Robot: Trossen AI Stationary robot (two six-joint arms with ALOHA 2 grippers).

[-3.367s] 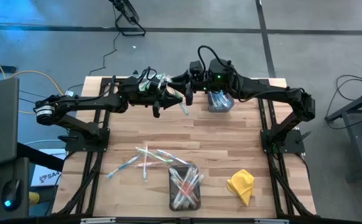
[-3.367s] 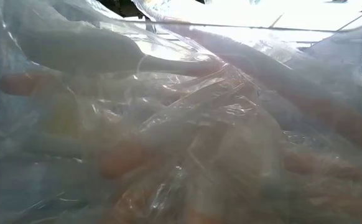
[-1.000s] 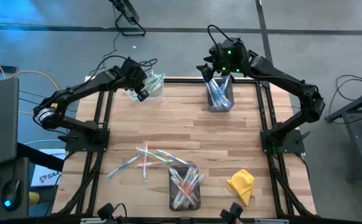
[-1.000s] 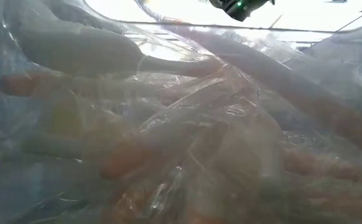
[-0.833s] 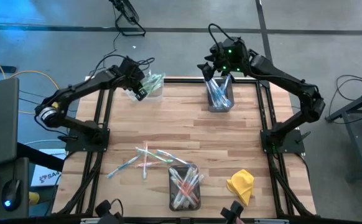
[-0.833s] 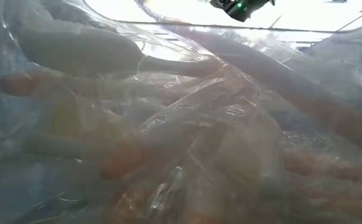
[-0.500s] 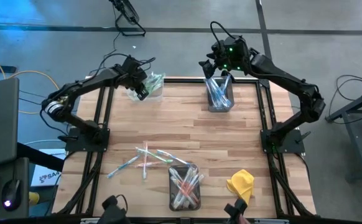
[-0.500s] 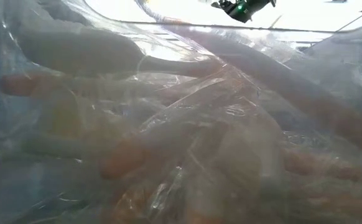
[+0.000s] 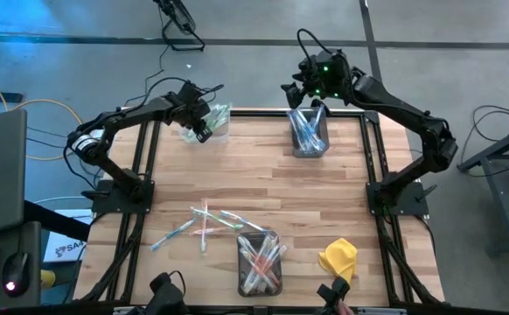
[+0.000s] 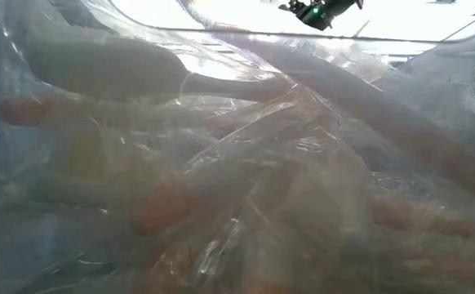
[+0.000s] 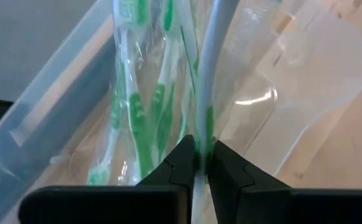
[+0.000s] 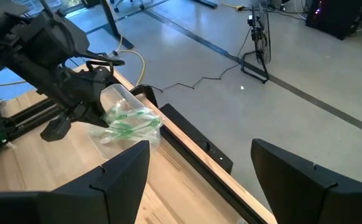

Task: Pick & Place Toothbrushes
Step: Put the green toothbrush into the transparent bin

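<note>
Two dark fingers of the left tool [image 11: 198, 163] pinch a green-accented toothbrush [image 11: 211, 74] over the clear bin [image 9: 212, 122] of green toothbrushes, a grip only the left wrist view reveals. High view shows the right tool [image 9: 300, 90], fingers spread wide, above the blue-brush bin [image 9: 309, 133]; more toothbrushes [image 9: 204, 224] lie loose on the bench [image 9: 324, 188], well apart from both tools.

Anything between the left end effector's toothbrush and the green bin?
Nothing visible. The left end effector is shut on a green toothbrush right over the bin, which already holds other green ones. The right end effector hangs open over the blue bin.
</note>
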